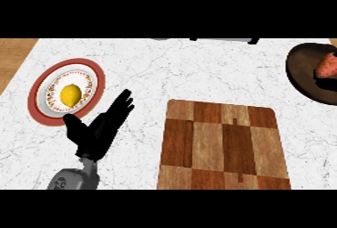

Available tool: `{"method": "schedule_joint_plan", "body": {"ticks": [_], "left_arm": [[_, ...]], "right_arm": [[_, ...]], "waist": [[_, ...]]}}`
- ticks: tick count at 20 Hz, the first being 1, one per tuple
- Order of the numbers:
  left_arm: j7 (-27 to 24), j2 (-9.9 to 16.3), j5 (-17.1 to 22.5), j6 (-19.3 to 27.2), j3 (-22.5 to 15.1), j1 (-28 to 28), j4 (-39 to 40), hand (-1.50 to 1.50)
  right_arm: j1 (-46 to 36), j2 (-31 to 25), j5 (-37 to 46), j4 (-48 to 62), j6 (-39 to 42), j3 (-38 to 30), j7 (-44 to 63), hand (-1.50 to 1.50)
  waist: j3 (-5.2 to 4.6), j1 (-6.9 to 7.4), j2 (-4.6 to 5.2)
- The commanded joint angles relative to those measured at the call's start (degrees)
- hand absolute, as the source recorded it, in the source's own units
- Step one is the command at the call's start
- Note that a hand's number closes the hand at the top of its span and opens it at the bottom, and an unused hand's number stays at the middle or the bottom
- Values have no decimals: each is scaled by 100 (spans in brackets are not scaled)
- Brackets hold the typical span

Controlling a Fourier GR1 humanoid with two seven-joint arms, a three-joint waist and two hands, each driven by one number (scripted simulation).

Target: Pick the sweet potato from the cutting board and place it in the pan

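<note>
The white marble worktop carries a wooden cutting board of brown checkered blocks, which lies near the front edge, right of the middle; nothing rests on it. The reddish-orange sweet potato lies inside the dark round pan at the worktop's right edge, toward the far corner — both are partly cut off by the view's border.

Toward the left edge sits a round white plate with a red rim and a patterned band, and a yellow lemon lies at its centre.

The black left hand shows on its grey forearm between the plate and the cutting board, just beside the plate's near rim. Its fingers are straight and spread, pointing toward the far edge, thumb out to the plate's side — released, grasping nothing.

The right hand shows only in part in the head view, at the sweet potato.

A grey object lies along the far edge, too little of it visible to tell what it is.
</note>
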Motion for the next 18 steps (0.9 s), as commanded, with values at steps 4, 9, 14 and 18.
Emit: {"method": "schedule_joint_plan", "body": {"ticks": [4, 9, 14, 18], "left_arm": [[-62, -30, -2, -109, -84, -81, 14, 0], [8, -107, -47, -49, -167, -42, 39, 0], [84, -52, 81, -114, -18, -247, 75, 0], [-23, -19, 32, -86, -7, -44, 23, 0]], "right_arm": [[-93, -422, 562, 994, -75, 299, 613, -150], [-213, -415, 715, 1319, 352, 456, 697, -150], [-641, -250, 5, 1216, 1045, -170, 302, -150], [-511, -278, -701, 1213, 1610, -832, -260, -150]], "waist": [[-7, 240, 143], [15, 239, 113], [40, 174, 100], [45, 43, 55]]}}
